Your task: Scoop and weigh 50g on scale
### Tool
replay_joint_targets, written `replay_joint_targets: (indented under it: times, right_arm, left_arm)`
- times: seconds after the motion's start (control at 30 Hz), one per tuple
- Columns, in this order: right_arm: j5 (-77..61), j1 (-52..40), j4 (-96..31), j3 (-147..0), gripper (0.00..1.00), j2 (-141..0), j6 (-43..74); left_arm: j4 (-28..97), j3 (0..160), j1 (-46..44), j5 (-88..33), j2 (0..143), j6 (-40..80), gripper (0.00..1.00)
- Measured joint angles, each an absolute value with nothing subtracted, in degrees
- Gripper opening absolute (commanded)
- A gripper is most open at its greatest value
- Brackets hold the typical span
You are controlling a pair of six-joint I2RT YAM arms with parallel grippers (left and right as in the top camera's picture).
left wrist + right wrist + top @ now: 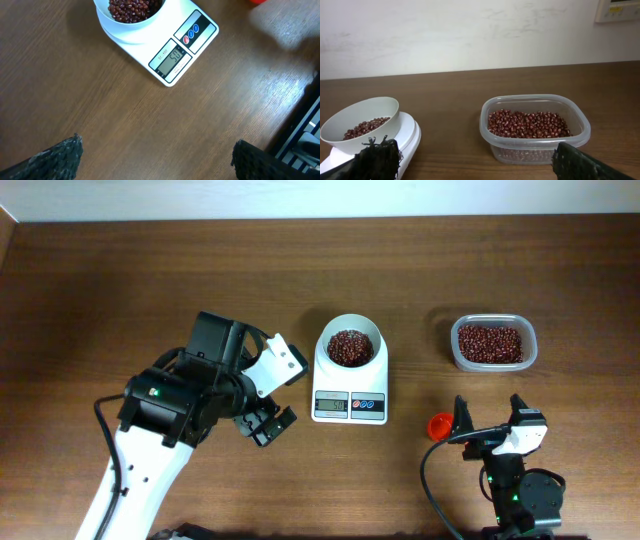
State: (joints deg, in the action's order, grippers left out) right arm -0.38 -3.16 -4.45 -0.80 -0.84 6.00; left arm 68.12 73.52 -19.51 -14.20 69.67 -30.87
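Observation:
The white scale (350, 402) stands mid-table, its white bowl (332, 338) holding red-brown beans. In the left wrist view the scale (200, 30) lies at the top and its display reads 50. My left gripper (283, 392) hovers just left of the scale, open and holding nothing; its dark fingertips (60, 156) frame bare wood. My right gripper (489, 414) sits near the front edge, open and holding nothing. A small red scoop (438, 425) lies on the table just left of it. In the right wrist view the bowl (350, 117) shows at the left.
A clear plastic tub (531, 346) of red-brown beans stands right of the scale, straight ahead of the right gripper (475, 162), where the tub (535, 145) shows close. A pale wall rises behind the table's far edge.

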Motion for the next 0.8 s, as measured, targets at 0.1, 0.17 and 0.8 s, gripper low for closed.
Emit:
replay_joint_targets:
  times: [0.1,0.17,0.8]
  right_arm:
    - [-0.4,-3.2,-4.4,-0.8,0.99,-0.8,6.0]
    - [-0.4,-3.2,-4.4,-0.8,0.99,-0.8,6.0]
    - [-0.2,-3.2,-4.4,-0.8,0.99,-0.8,6.0]
  left_arm:
    - [68.1,73.5,-19.5,-14.2,69.7,-30.9,0.99]
    - [68.1,73.5,-19.5,-14.2,69.7,-30.9,0.99]
    - [74.9,73.6,-19.5,-14.0,69.7,-30.9,0.99]
